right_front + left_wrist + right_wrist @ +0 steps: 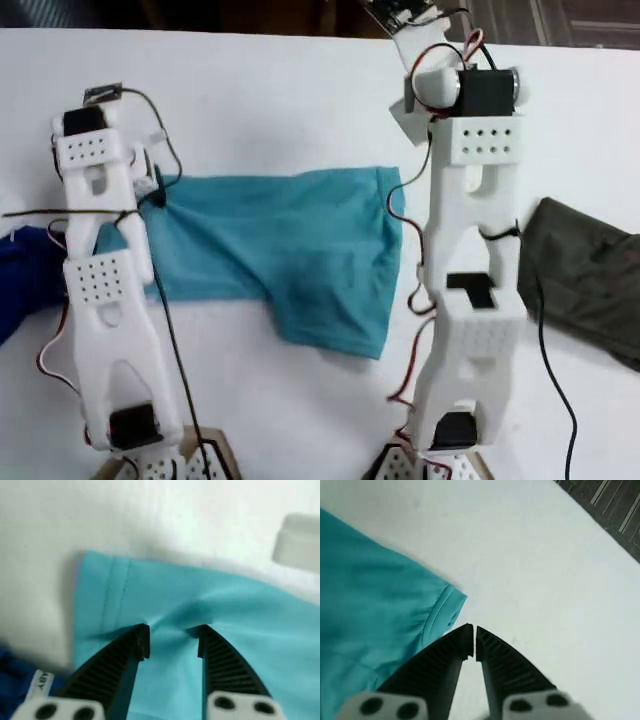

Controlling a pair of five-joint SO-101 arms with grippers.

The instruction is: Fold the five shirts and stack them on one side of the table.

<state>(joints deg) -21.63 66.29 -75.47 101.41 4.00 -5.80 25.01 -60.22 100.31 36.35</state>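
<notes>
A teal shirt lies spread across the middle of the white table, with one sleeve pointing toward the near edge. My left gripper stands open on the shirt's left hem. Its tips press into the cloth, and a pucker of fabric sits between them. In the high view the left gripper is at the shirt's left edge. My right gripper is shut with nothing in it, over bare table just beyond the shirt's far right corner. From above, the right gripper sits behind that corner.
A dark blue shirt lies bunched at the table's left edge, beside the left arm. A dark olive shirt lies crumpled at the right edge. Bare table stretches along the far side. Cables trail beside both arms.
</notes>
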